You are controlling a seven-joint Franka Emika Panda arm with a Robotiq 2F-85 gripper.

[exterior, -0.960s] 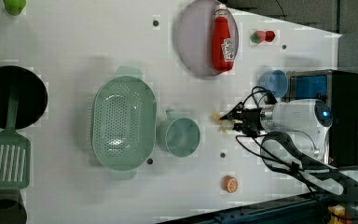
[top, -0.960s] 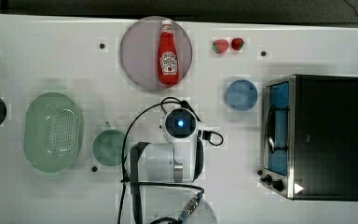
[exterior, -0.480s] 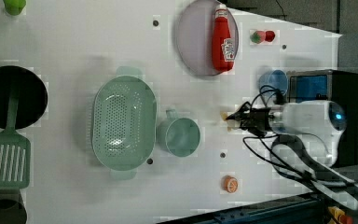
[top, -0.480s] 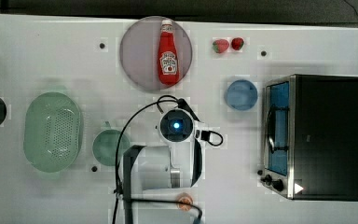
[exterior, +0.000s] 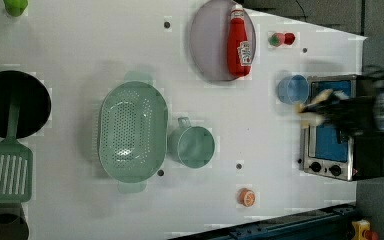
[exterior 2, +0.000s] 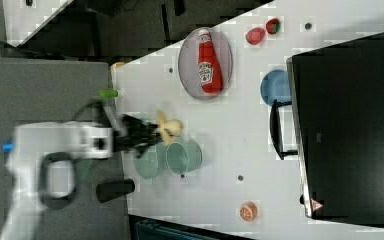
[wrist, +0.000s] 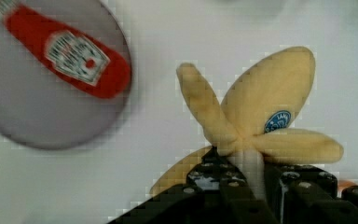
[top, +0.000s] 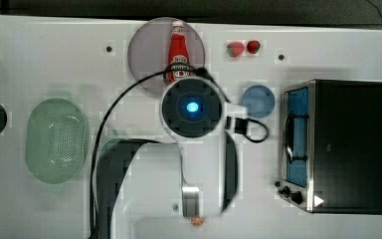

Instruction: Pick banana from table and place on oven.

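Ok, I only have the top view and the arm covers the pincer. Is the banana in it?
Observer: Yes. In the wrist view the pincer is clamped on the stem of the banana, with its peel flaps spread out.
Operator: Is it off the table?
Observer: It looks so. In the right view it hangs in the air, clear of the table.
Operator: What is my arm hiding?
Observer: The left view shows a green cup standing beside the green colander.

Banana [wrist: 261,112]: pale yellow, peel flaps splayed open, blue sticker, off the table [top: 54,59]. Oven [top: 348,144]: black top, bluish glass door shut, upright at 3 o'clock on the table in the top view.
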